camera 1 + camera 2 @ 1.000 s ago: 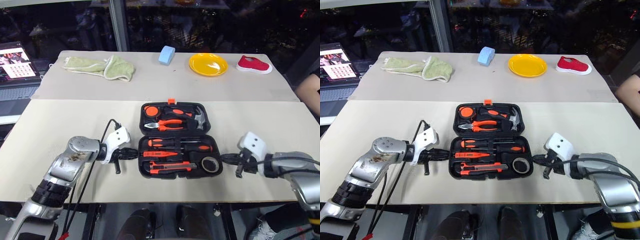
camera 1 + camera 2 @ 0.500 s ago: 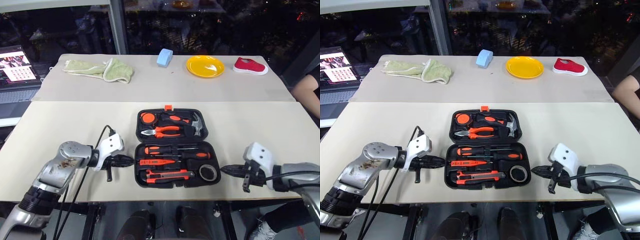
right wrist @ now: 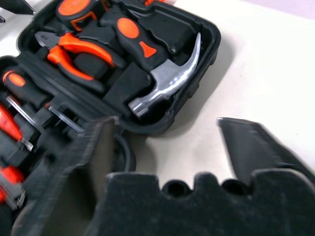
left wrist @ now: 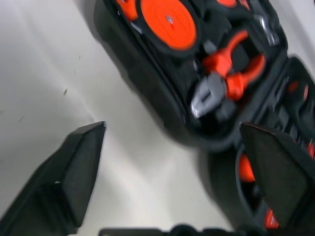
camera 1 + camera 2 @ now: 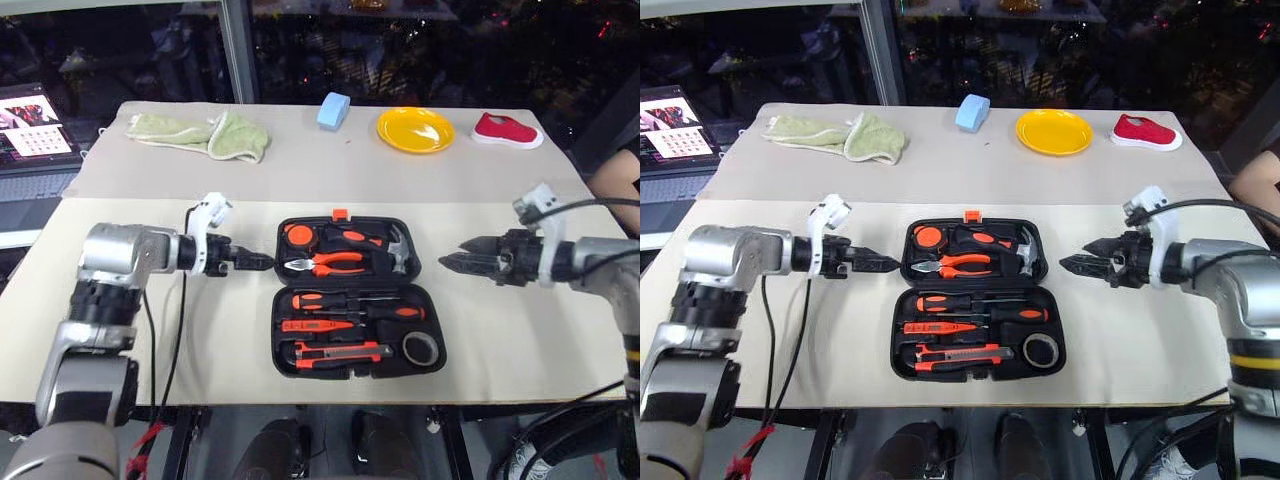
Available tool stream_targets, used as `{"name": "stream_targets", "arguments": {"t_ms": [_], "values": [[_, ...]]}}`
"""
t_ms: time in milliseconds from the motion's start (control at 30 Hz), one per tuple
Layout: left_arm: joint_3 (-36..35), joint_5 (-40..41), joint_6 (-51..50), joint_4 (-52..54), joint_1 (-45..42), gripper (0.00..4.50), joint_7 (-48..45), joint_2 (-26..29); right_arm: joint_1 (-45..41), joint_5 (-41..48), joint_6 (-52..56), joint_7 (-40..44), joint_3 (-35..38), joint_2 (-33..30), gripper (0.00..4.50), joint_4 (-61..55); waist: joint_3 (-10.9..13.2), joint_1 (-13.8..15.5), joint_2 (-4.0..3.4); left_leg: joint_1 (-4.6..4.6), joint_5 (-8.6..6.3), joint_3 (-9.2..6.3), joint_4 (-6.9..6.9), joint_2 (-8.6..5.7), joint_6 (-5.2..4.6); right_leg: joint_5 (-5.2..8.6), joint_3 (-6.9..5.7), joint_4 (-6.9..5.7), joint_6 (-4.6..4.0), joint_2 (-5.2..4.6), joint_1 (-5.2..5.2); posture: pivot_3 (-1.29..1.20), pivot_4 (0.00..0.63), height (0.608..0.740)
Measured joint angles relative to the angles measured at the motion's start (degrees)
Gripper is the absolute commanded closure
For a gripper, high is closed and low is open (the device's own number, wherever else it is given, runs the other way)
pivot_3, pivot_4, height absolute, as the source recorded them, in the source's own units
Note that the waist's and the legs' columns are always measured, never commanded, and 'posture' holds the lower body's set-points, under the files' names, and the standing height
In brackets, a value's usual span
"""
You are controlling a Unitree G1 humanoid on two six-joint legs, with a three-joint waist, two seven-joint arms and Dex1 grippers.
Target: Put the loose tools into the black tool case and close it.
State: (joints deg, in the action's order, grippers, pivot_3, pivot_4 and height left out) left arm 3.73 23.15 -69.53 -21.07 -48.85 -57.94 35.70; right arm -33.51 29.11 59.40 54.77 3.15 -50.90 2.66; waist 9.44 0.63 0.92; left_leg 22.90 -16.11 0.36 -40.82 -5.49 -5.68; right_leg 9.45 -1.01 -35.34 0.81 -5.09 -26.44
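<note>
The black tool case point(image 5: 432, 300) lies open at the middle of the near table, orange latch point(image 5: 340, 213) on its far edge. In its near half lie two screwdrivers point(image 5: 350, 298), a slim orange tester point(image 5: 310, 325), the utility knife point(image 5: 335, 352) and a grey tape roll point(image 5: 422, 348). Pliers point(image 5: 335, 263) and a hammer point(image 5: 398, 243) sit in the far half. My left gripper point(image 5: 262, 262) hovers open just left of the far half, pointing at it. On the opposite side my right gripper point(image 5: 445, 264) is open too, pointing at the hammer point(image 3: 167, 83) corner. Neither holds anything.
On the far table lie a green cloth point(image 5: 205, 135), a blue block point(image 5: 333, 110), a yellow plate point(image 5: 416, 128) and a red shoe point(image 5: 507, 130). A laptop point(image 5: 35, 125) stands at far left. A person's arm point(image 5: 615, 180) shows at the right edge.
Both arms rose and moved forward, from beside the case's near half to beside its far half. Both grippers went from shut to open.
</note>
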Motion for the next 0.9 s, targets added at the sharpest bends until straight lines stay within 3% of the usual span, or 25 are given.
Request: {"name": "stream_targets", "arguments": {"t_ms": [167,433,533,767,900], "values": [[1.77,-0.10,-0.53,-3.42,-1.84,0.00,0.42,-2.63,-7.05,-3.10,0.67,-0.80,-4.71,3.27,0.10,10.65,0.00,-0.18,0.00,0.08,0.02,-0.01,0.07,0.00,0.09,0.00,-0.16,0.26,0.00,0.02,-0.03,0.00,0.150,0.732],[2.72,-0.90,2.03,-6.80,-3.01,0.00,1.01,-3.48,-11.72,-5.66,0.31,-1.03,-8.02,8.20,0.10,16.70,0.00,-0.27,0.00,-0.06,-0.08,-0.03,0.02,0.00,0.64,-0.01,-0.02,0.21,-0.03,-0.05,0.08,0.00,0.150,0.732],[2.74,-1.11,2.65,-8.35,-3.69,0.70,1.11,-3.98,-12.91,-6.68,-0.03,-0.87,-9.50,8.88,0.82,17.87,0.00,-0.19,-0.01,-0.05,-0.09,-0.04,-0.01,-0.01,0.64,-0.02,0.00,0.16,-0.04,-0.06,0.08,0.00,0.150,0.732],[3.50,-1.17,2.99,-10.00,-4.04,3.18,0.38,-4.79,-13.18,-9.20,-3.00,0.27,-11.32,9.76,3.19,21.55,0.00,-0.29,-0.01,-0.02,-0.08,-0.04,0.01,-0.02,0.59,-0.03,0.01,0.12,-0.05,-0.06,0.01,0.00,0.150,0.732],[3.74,-1.20,3.02,-9.46,-4.06,3.70,0.28,-4.63,-13.63,-9.79,-3.90,1.51,-11.55,10.02,4.49,21.75,-0.01,-0.27,-0.02,-0.04,-0.08,-0.06,-0.02,-0.02,0.60,-0.03,0.01,0.14,-0.05,-0.06,0.07,0.00,0.150,0.732]]}}
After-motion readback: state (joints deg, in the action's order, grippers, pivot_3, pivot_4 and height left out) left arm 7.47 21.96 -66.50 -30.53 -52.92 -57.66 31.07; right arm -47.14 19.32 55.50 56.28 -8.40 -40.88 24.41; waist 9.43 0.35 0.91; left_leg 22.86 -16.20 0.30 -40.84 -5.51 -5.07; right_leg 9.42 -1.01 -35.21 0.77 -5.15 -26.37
